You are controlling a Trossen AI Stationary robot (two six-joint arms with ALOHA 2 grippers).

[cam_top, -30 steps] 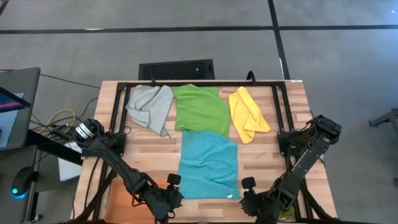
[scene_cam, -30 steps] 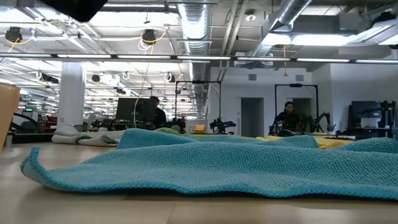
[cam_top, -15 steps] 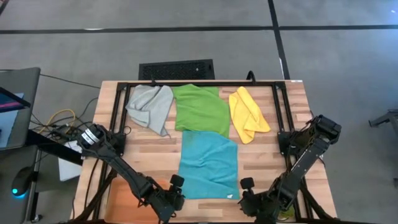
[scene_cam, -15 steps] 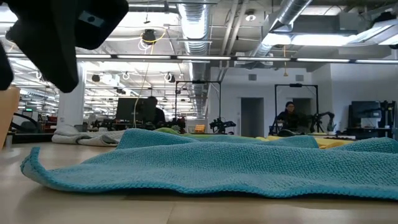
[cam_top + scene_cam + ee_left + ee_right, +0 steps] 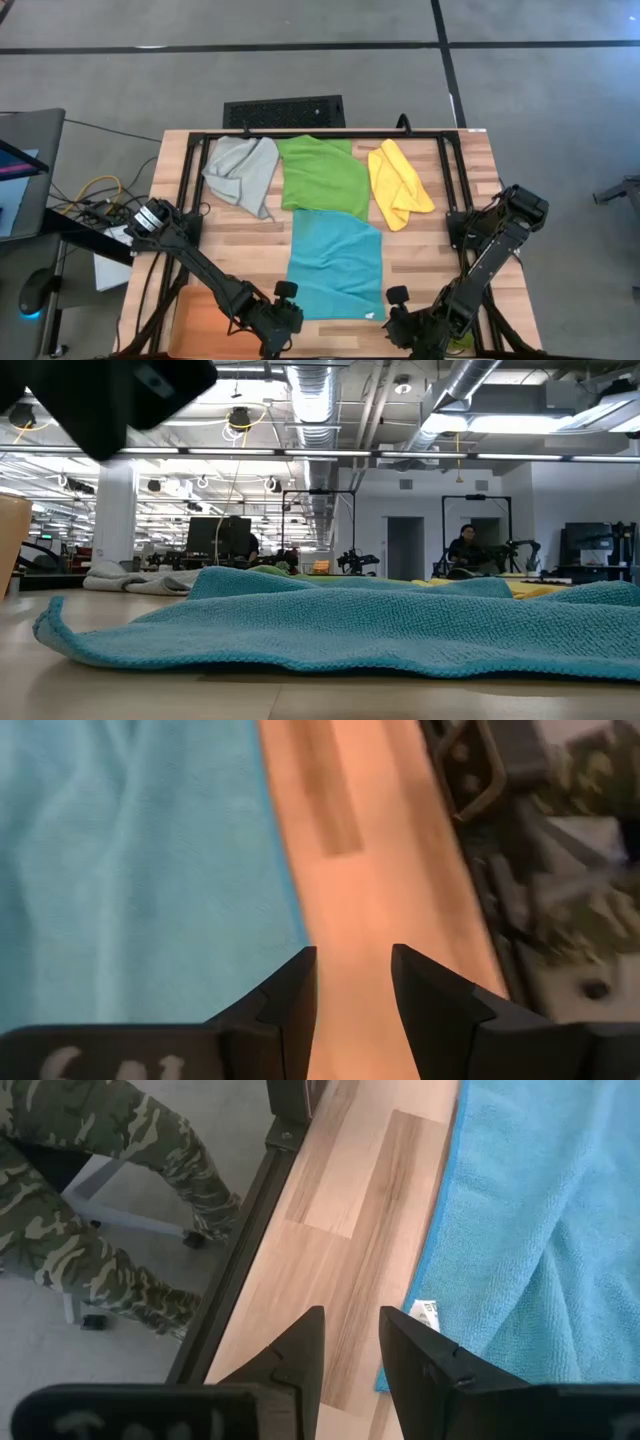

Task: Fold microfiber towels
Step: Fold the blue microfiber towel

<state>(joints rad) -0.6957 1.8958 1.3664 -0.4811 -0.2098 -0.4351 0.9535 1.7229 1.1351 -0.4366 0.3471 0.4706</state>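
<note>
High view — teal towel [image 5: 335, 264] between grippers.

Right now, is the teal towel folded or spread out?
Spread out. The teal towel lies as one open, slightly rippled sheet on the table, no fold made yet.

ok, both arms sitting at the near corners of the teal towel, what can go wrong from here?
1. Left gripper is open over bare wood beside the teal towel edge; closing there likely misses the cloth.
2. Right gripper is also open over wood, near the corner with the white tag; it might pinch only the tag.
3. The teal towel's far edge meets the green towel, which could drag along.
</note>
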